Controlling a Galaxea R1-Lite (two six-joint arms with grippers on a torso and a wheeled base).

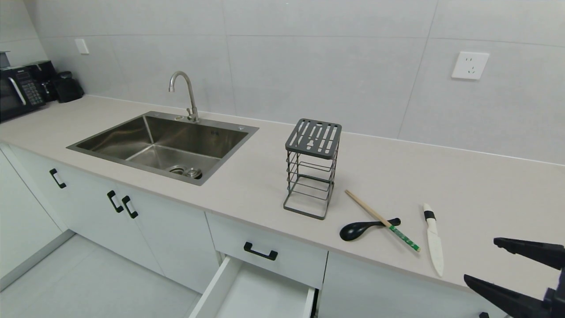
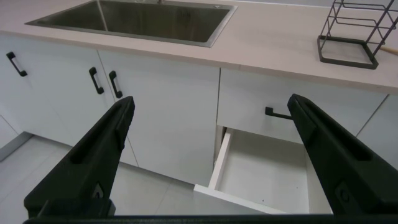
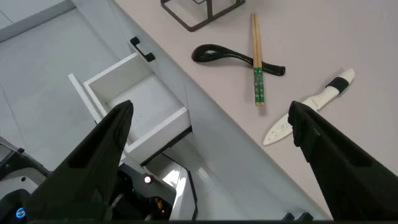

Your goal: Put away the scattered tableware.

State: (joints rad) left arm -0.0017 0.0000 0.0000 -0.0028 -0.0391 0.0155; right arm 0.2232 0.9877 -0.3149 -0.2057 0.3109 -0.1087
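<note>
On the counter lie a black spoon [image 1: 364,228], a pair of wooden chopsticks [image 1: 382,220] resting across its handle, and a white knife [image 1: 433,238] to their right. A dark wire rack [image 1: 312,168] stands to their left. Below the counter edge a white drawer [image 1: 256,296] is pulled out. My right gripper [image 1: 480,259] hovers open off the counter's front edge, right of the knife; from its wrist I see the spoon [image 3: 217,55], chopsticks [image 3: 256,62], knife [image 3: 311,106] and drawer [image 3: 134,106] beneath. My left gripper [image 2: 211,102] hangs open in front of the cabinets, facing the drawer [image 2: 267,174].
A steel sink [image 1: 163,145] with a faucet [image 1: 187,95] is set into the counter at left. A black microwave [image 1: 17,90] stands at the far left. The tiled wall carries a socket [image 1: 470,65]. Cabinet doors with black handles [image 1: 121,204] are below the sink.
</note>
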